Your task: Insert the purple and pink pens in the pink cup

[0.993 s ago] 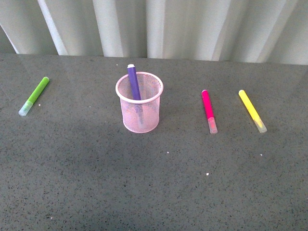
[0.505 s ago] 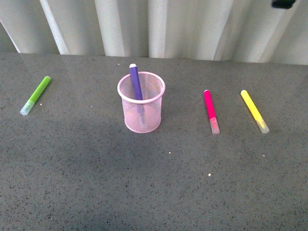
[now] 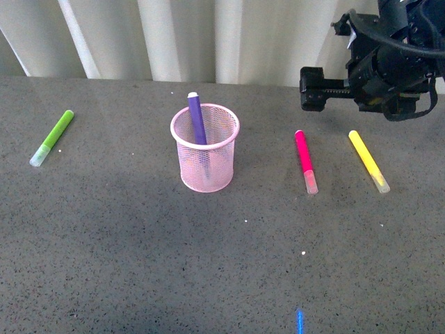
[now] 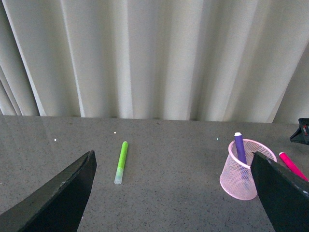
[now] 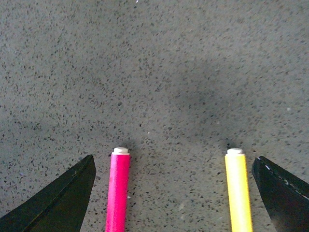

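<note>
The right arm has swung into the front view within the last second. It was absent 1.0 s ago and only a dark sliver at the top edge 0.5 s ago. Now the right gripper [image 3: 313, 89] hangs over the far right of the grey table [image 3: 139, 264], above and just behind the pink pen [image 3: 304, 156]. Its wrist view shows the 2 fingers spread wide and holding nothing, with the tail ends of the pink pen and the yellow marker [image 3: 367, 158] both lying between them. The pens and the cup have not moved. The purple pen [image 3: 196, 120] already stands inside the pink cup [image 3: 208, 174], leaning on the far rim, so 1 of 2 insertions looks done. The arm's arrival suggests the pink pen is the next target. Since the yellow marker lies just beside it, the gripper probably needs to centre on the pink barrel alone before descending. The left gripper [image 4: 172, 157] is also spread and empty, facing the lime green marker [image 4: 121, 162] and the cup.
</note>
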You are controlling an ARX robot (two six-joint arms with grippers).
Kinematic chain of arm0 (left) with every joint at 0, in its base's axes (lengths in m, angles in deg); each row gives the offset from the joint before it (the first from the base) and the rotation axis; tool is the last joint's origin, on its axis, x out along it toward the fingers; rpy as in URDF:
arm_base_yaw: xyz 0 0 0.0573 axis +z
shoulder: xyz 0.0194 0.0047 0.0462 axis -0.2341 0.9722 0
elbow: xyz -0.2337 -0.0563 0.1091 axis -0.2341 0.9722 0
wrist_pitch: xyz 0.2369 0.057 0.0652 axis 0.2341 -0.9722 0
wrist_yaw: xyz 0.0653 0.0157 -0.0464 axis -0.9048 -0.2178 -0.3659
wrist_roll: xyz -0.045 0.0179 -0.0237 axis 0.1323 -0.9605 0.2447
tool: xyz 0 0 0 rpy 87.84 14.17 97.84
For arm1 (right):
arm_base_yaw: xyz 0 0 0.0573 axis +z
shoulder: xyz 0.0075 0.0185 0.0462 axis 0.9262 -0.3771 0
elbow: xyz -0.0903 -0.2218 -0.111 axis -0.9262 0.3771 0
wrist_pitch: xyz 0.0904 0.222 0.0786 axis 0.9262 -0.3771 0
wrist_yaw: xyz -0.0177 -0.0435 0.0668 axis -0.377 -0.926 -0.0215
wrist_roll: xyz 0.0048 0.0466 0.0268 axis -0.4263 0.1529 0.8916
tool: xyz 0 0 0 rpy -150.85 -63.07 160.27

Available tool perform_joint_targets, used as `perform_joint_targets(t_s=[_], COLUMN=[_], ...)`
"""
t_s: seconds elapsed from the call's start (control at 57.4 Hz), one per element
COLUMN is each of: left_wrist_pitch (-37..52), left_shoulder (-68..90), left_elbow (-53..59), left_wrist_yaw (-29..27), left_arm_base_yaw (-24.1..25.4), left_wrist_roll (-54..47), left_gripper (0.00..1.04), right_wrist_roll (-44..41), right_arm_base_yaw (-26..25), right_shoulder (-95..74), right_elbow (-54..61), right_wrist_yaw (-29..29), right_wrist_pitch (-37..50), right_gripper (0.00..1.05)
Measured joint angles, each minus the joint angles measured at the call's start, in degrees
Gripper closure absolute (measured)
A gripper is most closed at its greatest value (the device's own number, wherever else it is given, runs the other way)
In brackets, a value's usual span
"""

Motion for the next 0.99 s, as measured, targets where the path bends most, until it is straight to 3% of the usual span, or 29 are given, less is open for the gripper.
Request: perform_joint_targets(t_s=[0.906,0.993], left_wrist_pitch=[0.00,0.00], left_shoulder=[0.00,0.00], left_elbow=[0.00,0.00], left_wrist_yaw=[0.00,0.00], left_arm_base_yaw=[0.00,0.00], left_wrist_roll=[0.00,0.00], left_gripper=[0.07,0.07], right_wrist_roll=[4.61,4.50], right_arm_base_yaw=[2.89,2.54], right_shoulder=[-7.30,-7.65], right_elbow=[-0.22,-0.37], right_wrist_yaw=[0.61,0.09], right_wrist_pitch=[1.97,2.08], right_gripper=[0.07,0.21])
